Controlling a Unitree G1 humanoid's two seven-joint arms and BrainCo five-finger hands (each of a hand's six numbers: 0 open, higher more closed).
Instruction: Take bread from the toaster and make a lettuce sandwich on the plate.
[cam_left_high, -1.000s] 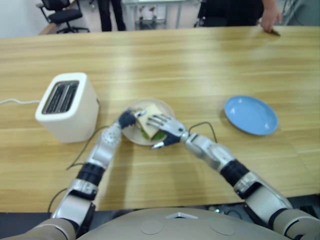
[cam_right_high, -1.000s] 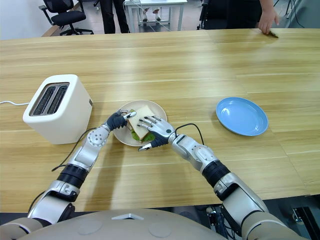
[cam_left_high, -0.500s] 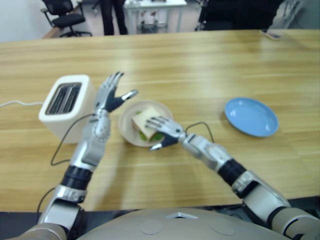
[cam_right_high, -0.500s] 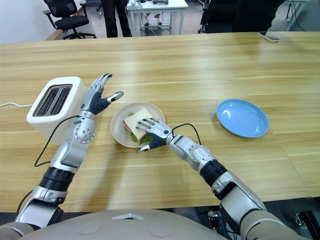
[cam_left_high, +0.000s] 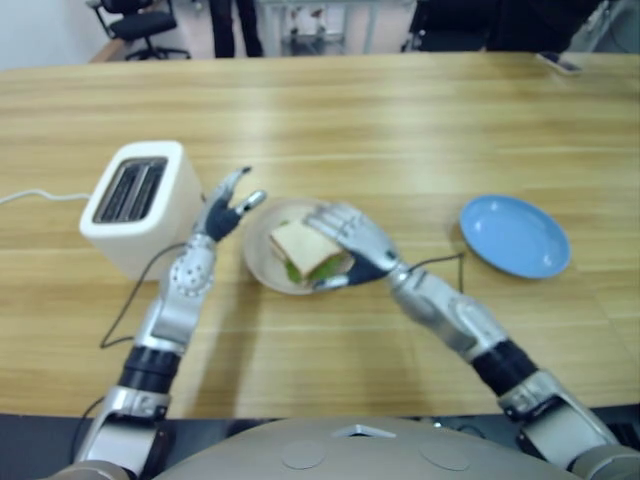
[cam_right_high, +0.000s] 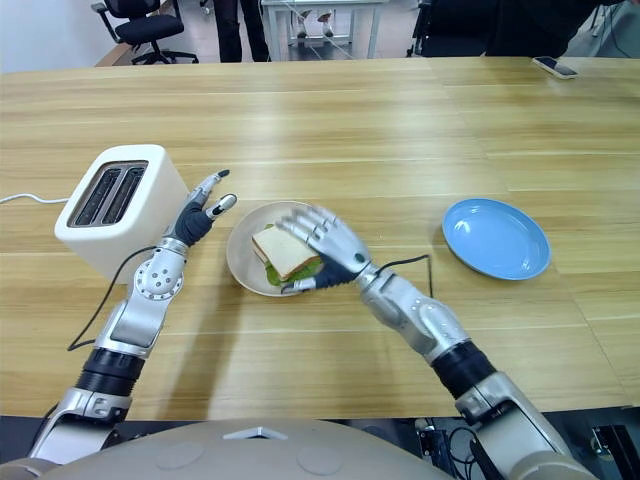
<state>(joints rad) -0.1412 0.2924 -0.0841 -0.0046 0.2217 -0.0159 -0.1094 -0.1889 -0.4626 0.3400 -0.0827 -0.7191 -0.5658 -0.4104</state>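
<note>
Wooden table (cam_right_high: 350, 120) is seen under everything. White toaster (cam_right_high: 120, 205), slots up, is placed well left of the beige plate (cam_right_high: 238, 265), w/ a white cable (cam_right_high: 20, 197) led off its left side. Blue plate (cam_right_high: 497, 238) is set well right of the beige plate. Left hand (cam_right_high: 197, 215) is held just left of the beige plate, betw. it and the toaster, fingers stretched out, nothing gripped. Right hand (cam_right_high: 330, 245) is held over the beige plate's right part. Its fingers are spread above the sandwich (cam_right_high: 282, 250), not clasping it. The sandwich, bread w/ green lettuce showing beneath, is lying on the beige plate.
</note>
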